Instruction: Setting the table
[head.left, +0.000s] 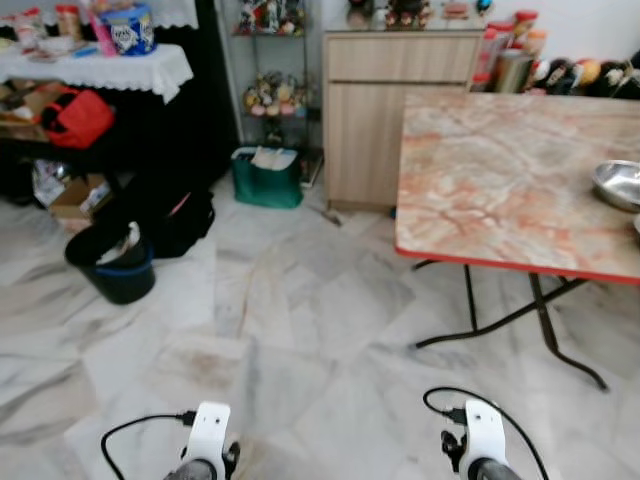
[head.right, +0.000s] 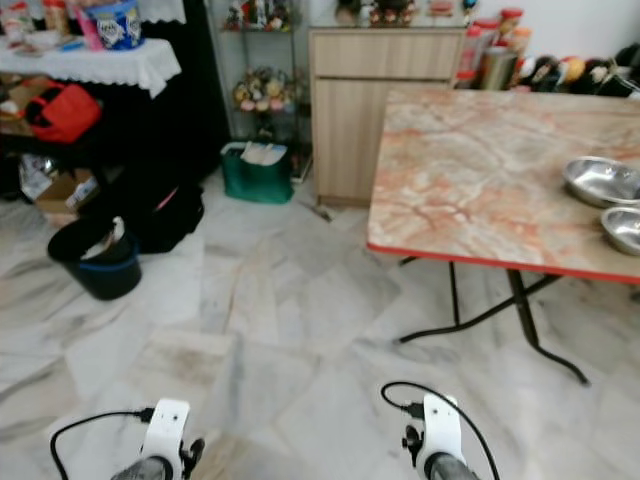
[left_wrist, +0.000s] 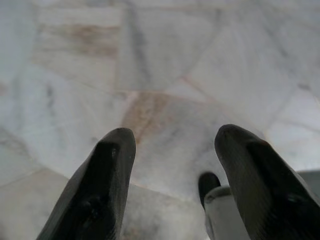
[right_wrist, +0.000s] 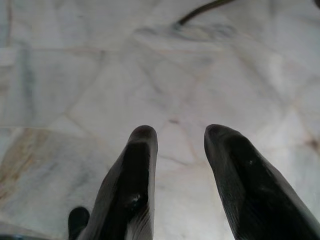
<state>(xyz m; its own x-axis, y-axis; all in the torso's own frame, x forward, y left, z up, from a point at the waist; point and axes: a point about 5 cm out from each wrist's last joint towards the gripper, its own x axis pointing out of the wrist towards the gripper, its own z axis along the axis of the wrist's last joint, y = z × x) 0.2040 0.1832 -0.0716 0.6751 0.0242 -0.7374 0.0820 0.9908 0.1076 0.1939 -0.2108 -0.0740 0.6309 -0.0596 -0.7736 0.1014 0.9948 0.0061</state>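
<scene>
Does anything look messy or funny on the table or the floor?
Nothing looks spilled or broken. Two metal bowls sit upright near the right edge of the view, on the marble-patterned table. The floor has a brownish stained patch. Bags and a black bucket crowd the left side.

I find no text, label, brand or number that I can read. The blue tub (head.left: 130, 28) on the white-clothed side table (head.left: 120, 68) at far left carries white and dark print, too small and blurred for me to make out. The bottles and jars (head.left: 510, 50) at far right, beside the wooden cabinet (head.left: 390, 120), show coloured wrappers only, no legible lettering.
</scene>
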